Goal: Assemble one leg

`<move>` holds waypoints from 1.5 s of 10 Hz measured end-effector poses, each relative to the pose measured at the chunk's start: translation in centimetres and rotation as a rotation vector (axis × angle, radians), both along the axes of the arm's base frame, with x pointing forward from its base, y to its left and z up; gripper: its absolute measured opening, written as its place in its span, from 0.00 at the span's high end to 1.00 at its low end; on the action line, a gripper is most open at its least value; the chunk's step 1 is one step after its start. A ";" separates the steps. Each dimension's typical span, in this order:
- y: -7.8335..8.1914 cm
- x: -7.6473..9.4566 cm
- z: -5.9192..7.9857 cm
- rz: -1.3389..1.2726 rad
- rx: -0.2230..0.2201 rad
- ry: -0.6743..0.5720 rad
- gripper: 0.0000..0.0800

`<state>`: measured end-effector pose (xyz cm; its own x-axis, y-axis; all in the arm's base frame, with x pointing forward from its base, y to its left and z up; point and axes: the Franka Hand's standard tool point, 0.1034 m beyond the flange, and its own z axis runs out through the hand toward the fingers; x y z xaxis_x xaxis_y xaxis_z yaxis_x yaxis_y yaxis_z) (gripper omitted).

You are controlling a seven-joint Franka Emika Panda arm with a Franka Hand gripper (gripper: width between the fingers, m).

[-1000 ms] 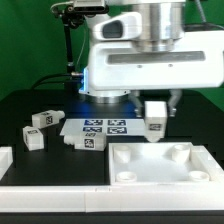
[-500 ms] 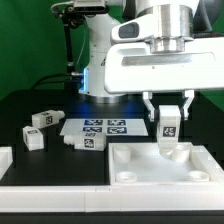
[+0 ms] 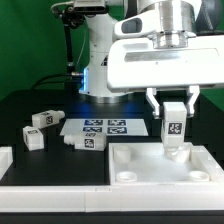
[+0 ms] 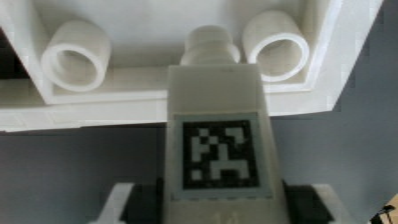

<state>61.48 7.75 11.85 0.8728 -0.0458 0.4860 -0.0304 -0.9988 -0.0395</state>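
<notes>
My gripper (image 3: pixel 174 100) is shut on a leg (image 3: pixel 174 128), a white stubby block with a square marker tag on its face, held upright over the far right part of the large flat white piece (image 3: pixel 160 165) with round sockets and a raised rim. In the wrist view the leg (image 4: pixel 217 120) fills the middle, its far end near two round sockets (image 4: pixel 279 45) of the white piece (image 4: pixel 160 100). My fingers (image 4: pixel 134 203) flank the leg's near end. Three more legs lie on the table: two at the exterior view's left (image 3: pixel 42 119) (image 3: pixel 33 138) and one (image 3: pixel 86 142) by the marker board.
The marker board (image 3: pixel 105 128) lies flat on the black table behind the white piece. A white block edge (image 3: pixel 5 158) sits at the exterior view's left. The robot's base and a camera stand (image 3: pixel 70 40) rise at the back.
My gripper has carried the leg toward the exterior view's right, from beside the marker board to above the white piece's far right part.
</notes>
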 end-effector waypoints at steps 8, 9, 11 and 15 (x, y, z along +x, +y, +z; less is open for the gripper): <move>3.1 1.6 -2.1 0.075 -0.040 -0.029 0.64; 3.1 1.9 -2.1 0.074 -0.040 -0.033 0.64; 4.1 2.0 -2.2 0.072 -0.031 -0.052 0.64; 4.6 2.2 -2.1 0.080 -0.033 -0.103 0.64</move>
